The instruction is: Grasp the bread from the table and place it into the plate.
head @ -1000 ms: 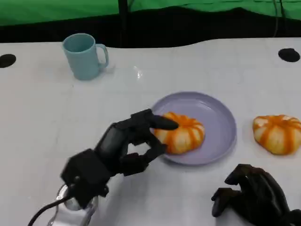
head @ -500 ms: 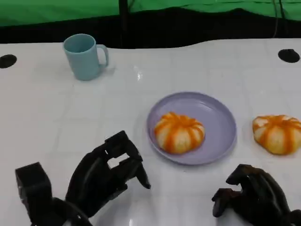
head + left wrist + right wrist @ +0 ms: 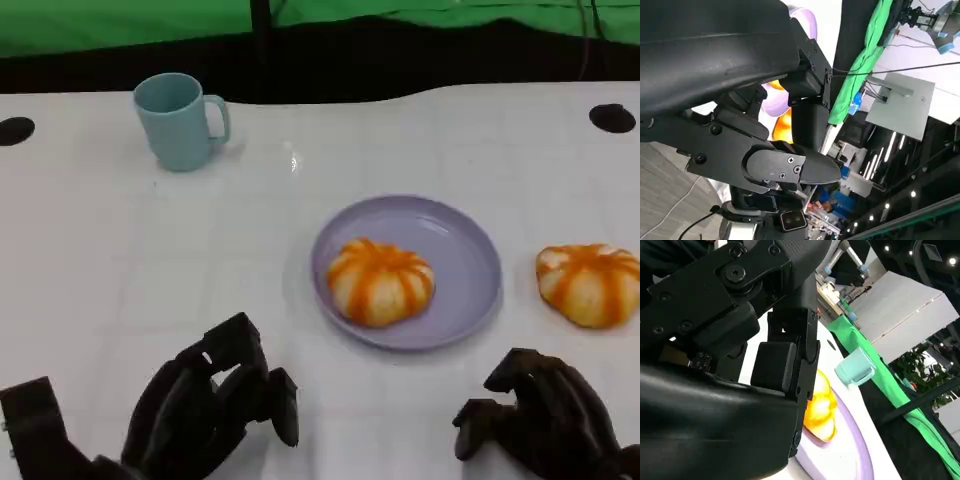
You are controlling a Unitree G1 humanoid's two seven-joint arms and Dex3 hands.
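Two black hands sit low at the near edge of the white table (image 3: pixel 100 290), neither touching any bread. The left hand (image 3: pixel 215 405) rests with its fingers closed, nothing between them, near the purple plate (image 3: pixel 470 250) but clear of its rim. The right hand (image 3: pixel 540 420) is hunched over the table with its fingers bent downward and also holds nothing; whether its fingertips meet the tabletop I cannot tell.

Outward from the left hand, one orange-striped bread roll (image 3: pixel 382 281) lies inside the plate, toward the plate's left side. A second striped bread roll (image 3: pixel 590 284) lies on the bare table just beyond the plate's right edge, apart from it and up the table from the right hand. Far back on the left stands a light blue mug (image 3: pixel 180 120), well away from everything else.

That second roll is what the task seems to leave undone, and the right hand is the nearer one. It looks light, soft and domed, so it would likely dent under a hard squeeze and roll if nudged from one side. A gentle wrap from above, fingers and thumb on opposite flanks low on the dome, seems the safest hold.
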